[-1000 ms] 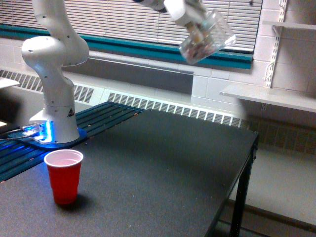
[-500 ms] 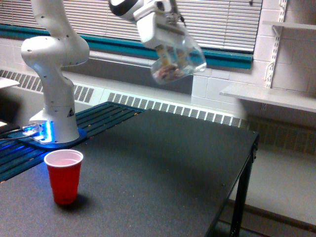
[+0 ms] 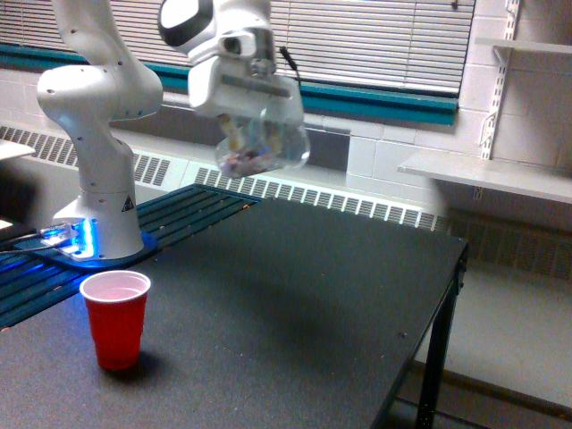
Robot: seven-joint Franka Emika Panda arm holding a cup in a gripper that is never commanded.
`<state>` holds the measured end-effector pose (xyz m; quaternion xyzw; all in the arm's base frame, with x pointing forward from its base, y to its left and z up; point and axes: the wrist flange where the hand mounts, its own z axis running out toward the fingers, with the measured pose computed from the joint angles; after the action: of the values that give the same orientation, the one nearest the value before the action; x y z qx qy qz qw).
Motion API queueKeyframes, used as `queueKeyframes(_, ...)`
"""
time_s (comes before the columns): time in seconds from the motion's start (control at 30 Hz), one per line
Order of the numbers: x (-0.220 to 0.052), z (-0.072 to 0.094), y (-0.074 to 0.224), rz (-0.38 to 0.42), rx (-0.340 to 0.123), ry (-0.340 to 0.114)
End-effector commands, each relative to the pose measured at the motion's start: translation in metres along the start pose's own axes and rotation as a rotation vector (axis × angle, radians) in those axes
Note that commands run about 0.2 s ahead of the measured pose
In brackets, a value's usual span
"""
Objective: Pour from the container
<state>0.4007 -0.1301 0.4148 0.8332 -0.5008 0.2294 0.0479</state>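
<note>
End effector (image 3: 253,121) is high above the tabletop (image 3: 295,295), clamped on the container (image 3: 264,143), which hangs directly beneath it in the air. Finger contact is partly hidden by the white housing, but the container is carried with nothing else supporting it. The container is a clear rounded vessel; small pinkish-white pieces sit in its lower part, visible through the wall. It appears slightly tilted; the exact angle is hard to judge because of blur. Red cup (image 3: 116,319) stands upright on the tabletop, well below the end effector and off toward the exterior view's left, well apart from the container; its inside looks pale pink. Robot base (image 3: 98,210) stands below and to the exterior view's left of the end effector, behind the red cup, with a blue light glowing at its foot. Window blinds (image 3: 384,40) are behind the end effector, and a wall shelf (image 3: 487,174) lies to the exterior view's right, lower than the container.
</note>
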Motion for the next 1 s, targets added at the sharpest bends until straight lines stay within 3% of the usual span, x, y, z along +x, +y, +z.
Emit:
queueKeyframes(0.03, -0.005, 0.006, 0.020, 0.120, -0.064, 0.000)
queueKeyframes(0.27, -0.015, 0.017, 0.040, 0.162, -0.121, 0.001)
queueKeyframes(0.67, -0.023, 0.037, 0.076, 0.225, -0.214, -0.048)
queueKeyframes(1.0, -0.021, 0.047, 0.093, 0.276, -0.305, -0.043)
